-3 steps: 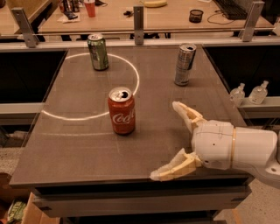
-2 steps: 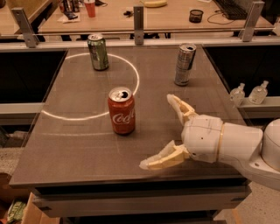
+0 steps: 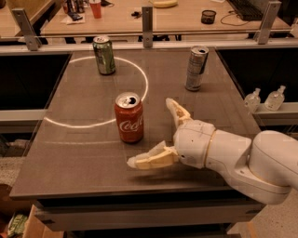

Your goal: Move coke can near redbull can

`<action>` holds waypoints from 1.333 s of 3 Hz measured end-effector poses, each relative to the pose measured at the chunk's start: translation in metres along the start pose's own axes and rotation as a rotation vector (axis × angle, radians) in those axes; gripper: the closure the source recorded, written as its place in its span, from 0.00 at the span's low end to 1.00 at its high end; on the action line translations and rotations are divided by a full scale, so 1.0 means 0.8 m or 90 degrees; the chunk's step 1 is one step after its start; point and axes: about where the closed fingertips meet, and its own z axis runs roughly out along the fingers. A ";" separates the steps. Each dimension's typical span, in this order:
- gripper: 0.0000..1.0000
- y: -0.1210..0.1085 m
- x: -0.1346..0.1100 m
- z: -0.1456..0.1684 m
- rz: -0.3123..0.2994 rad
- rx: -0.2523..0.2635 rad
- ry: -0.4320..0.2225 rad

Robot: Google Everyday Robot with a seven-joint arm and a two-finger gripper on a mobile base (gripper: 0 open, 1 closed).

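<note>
- The coke can [image 3: 129, 117] stands upright on the dark surface [image 3: 84, 153], its opened silver top showing and the white script facing the camera.
- The claw [image 3: 149, 131] sits just to the right of the coke can, low over the surface, and touches nothing.
- Its two pale fingers are spread wide apart. One fingertip [image 3: 134, 162] lies in front of the coke can, toward the near edge. The other finger [image 3: 176, 110] points up to the right of the coke can, toward the back.
- The opening between the fingers faces the coke can, with a narrow gap between them and it.
- The white arm [image 3: 242, 158] runs off to the right of the coke can and leaves the view at the lower right corner.
- The redbull can [image 3: 196, 68] stands upright well behind and to the right of the coke can, well apart from it.
- A green can [image 3: 104, 56] stands upright behind the coke can and slightly to its left, near the far edge.
- A thin white ring [image 3: 144, 88] is drawn on the surface; its arc passes just behind the coke can.
- Two small clear bottles [image 3: 253, 100] stand on a ledge far to the right of the coke can, off the surface.
- A red cup [image 3: 96, 8] stands on a wooden table far behind the coke can.
</note>
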 end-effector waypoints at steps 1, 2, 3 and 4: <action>0.00 0.005 0.000 0.028 0.030 0.002 -0.009; 0.00 0.009 -0.003 0.050 0.050 0.002 -0.004; 0.16 0.011 -0.007 0.066 0.059 -0.002 0.001; 0.39 0.016 -0.013 0.075 0.058 -0.012 0.003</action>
